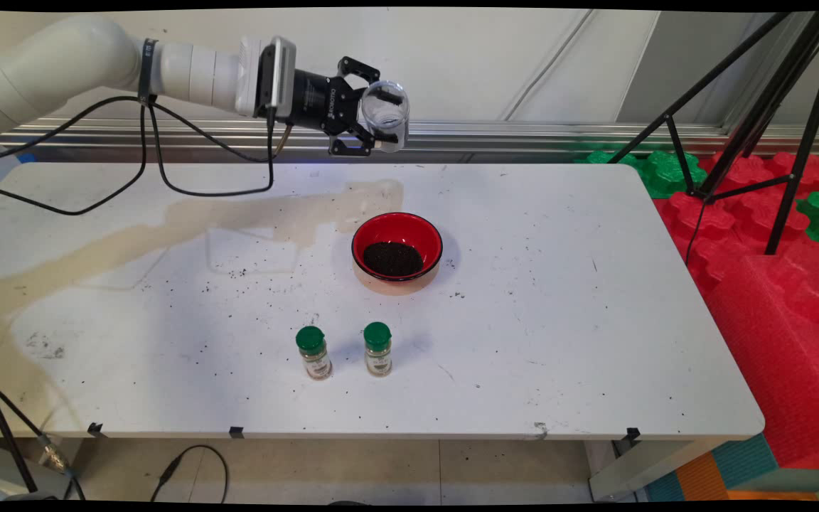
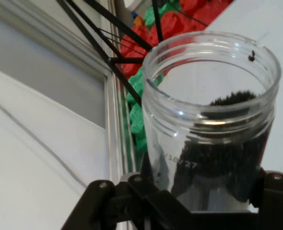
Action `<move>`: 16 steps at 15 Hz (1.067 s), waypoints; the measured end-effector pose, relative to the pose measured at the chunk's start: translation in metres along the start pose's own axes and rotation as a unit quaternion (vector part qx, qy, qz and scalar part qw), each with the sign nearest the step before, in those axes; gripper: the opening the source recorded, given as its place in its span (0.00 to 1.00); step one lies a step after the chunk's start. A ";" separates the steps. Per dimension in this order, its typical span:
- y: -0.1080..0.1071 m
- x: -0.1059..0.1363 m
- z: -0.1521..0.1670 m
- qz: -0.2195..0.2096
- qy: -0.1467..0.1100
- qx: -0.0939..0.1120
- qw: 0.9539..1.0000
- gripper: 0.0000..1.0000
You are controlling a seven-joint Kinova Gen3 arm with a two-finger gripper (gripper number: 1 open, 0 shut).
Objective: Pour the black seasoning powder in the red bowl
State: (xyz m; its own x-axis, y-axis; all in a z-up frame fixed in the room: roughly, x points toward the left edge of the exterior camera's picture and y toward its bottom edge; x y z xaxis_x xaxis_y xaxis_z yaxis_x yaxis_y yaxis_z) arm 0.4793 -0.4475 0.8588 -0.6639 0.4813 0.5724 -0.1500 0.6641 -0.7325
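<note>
My gripper [image 1: 379, 114] is raised high above the table's far side, shut on a clear glass jar [image 1: 386, 114] that is tilted, mouth upward. In the hand view the jar [image 2: 210, 124] fills most of the right half, its open mouth turned upward, with dark grains left inside. Below and slightly right of the jar on the table stands a red bowl [image 1: 397, 251] holding a heap of the same dark grains. Two small spice bottles with green caps stand nearer the front edge, one on the left [image 1: 313, 352] and one on the right [image 1: 378, 348].
The white table [image 1: 594, 320] is speckled with scattered dark grains. Black cables [image 1: 168, 171] hang from the arm over the far left. A black tripod [image 1: 758, 121] and red and green foam blocks [image 1: 772, 249] stand beyond the table's right edge.
</note>
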 end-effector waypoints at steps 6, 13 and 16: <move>-0.010 -0.003 -0.004 -0.117 0.008 0.001 0.993 0.00; -0.015 -0.010 -0.012 -0.227 0.013 0.005 0.974 0.00; -0.015 -0.014 -0.017 -0.268 0.013 0.004 0.963 0.00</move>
State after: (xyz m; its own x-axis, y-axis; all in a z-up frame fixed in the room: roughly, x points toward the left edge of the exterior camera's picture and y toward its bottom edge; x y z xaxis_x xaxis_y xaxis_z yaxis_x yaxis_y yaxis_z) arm 0.5033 -0.4548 0.8684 -0.4709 0.0857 0.8780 -0.4711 0.8171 -0.3324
